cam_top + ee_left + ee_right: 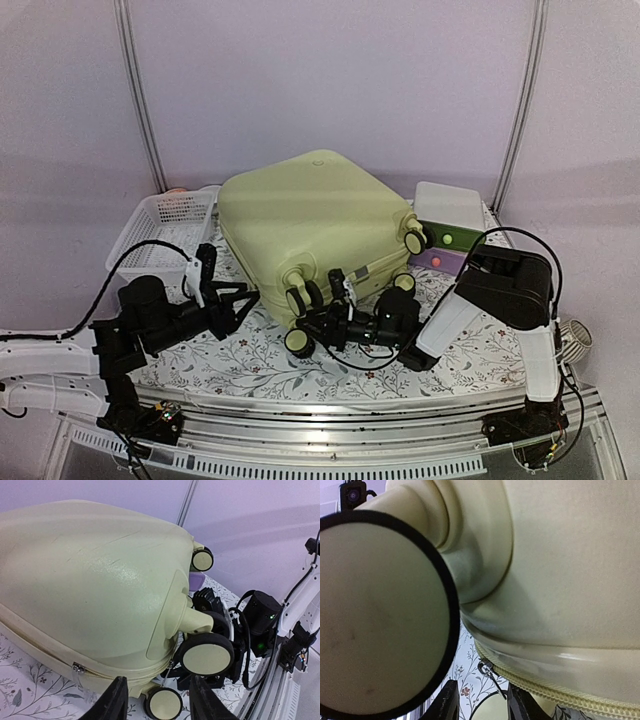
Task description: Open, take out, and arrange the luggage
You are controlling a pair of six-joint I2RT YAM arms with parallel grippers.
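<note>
The luggage (310,215) is a pale yellow-green hard-shell suitcase lying shut on its side, wheels toward the arms. My left gripper (245,303) hovers open by its near left corner. In the left wrist view the fingers (117,700) frame a lower wheel (162,703) without touching it, and the shell (90,580) fills the view. My right gripper (318,322) sits between the near wheels. In the right wrist view its jaws (482,702) stand a little apart around the dangling zipper pull (492,677), under a big wheel (375,615).
A white slatted basket (165,225) stands left of the suitcase. A small white box with green and purple drawers (450,215) sits at its right. A floral cloth (230,355) covers the table. A small fan (575,340) is at the far right edge.
</note>
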